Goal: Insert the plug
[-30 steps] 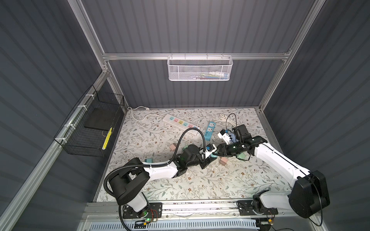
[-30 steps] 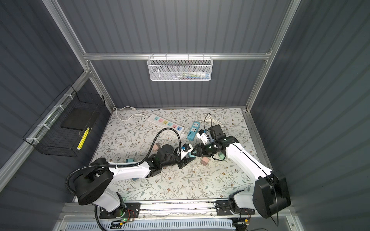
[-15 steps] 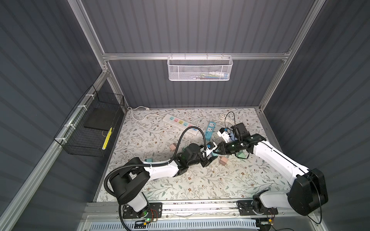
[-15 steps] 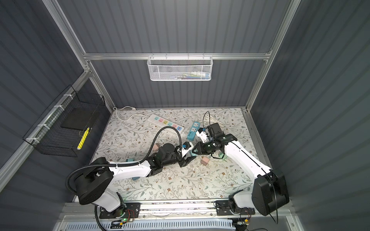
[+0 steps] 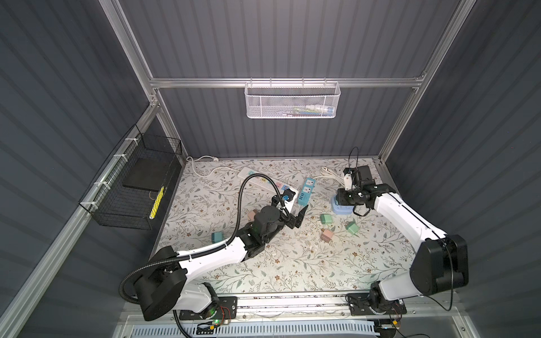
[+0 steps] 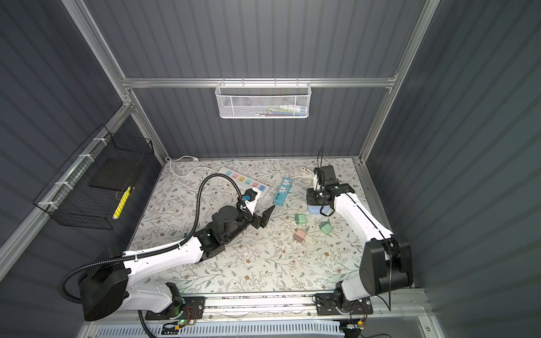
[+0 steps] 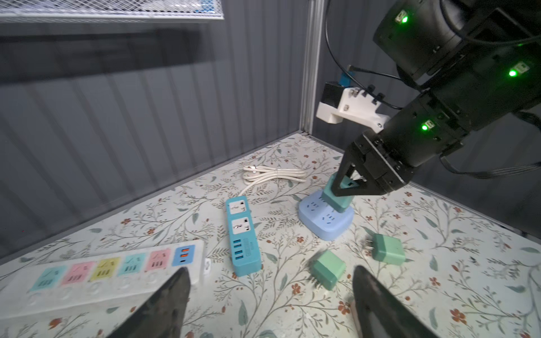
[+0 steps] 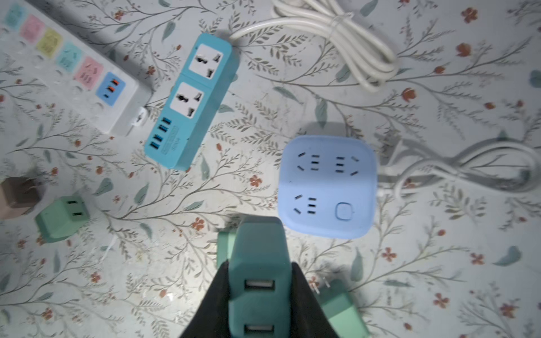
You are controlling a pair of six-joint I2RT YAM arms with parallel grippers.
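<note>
Pinching the teal plastic charger plug [image 8: 259, 292] by its flat sides, your right gripper [image 8: 260, 264] clenches it; it's probably light, rigid and slick. Your left gripper [image 7: 270, 269] gapes, empty.

The plug [image 8: 259, 248] is coloured teal, the socket cube [image 8: 328, 184] pale blue, the strip [image 8: 190, 102] near that cube turquoise; the mat [image 8: 439, 263] is flower-printed.

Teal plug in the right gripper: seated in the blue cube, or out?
Out. The teal plug is clamped in the right gripper; all three outlets on the blue cube show empty.
</note>
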